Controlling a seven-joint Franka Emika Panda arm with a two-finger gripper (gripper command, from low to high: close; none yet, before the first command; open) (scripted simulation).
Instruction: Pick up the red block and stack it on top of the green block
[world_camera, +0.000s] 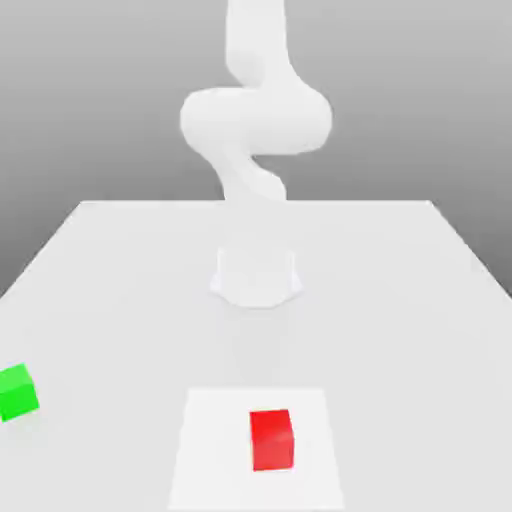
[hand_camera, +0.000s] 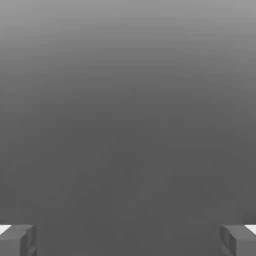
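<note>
Red block (world_camera: 271, 439) sits on a lighter square patch (world_camera: 215, 450) of the table (world_camera: 400, 290), near the front. Green block (world_camera: 17, 392) well apart at the exterior view's left edge. Gripper (hand_camera: 128, 240) wide open, holding nothing (2 fingertips (hand_camera: 17, 239) far apart).

table (world_camera: 120, 270) | red block (world_camera: 271, 439) (on pale patch (world_camera: 215, 450)) | green block (world_camera: 17, 392)

Red block (world_camera: 271, 439) on table (world_camera: 420, 300), near front middle. Green block (world_camera: 17, 392) well apart, at exterior view's left. Arm (world_camera: 255, 120) behind both.
</note>
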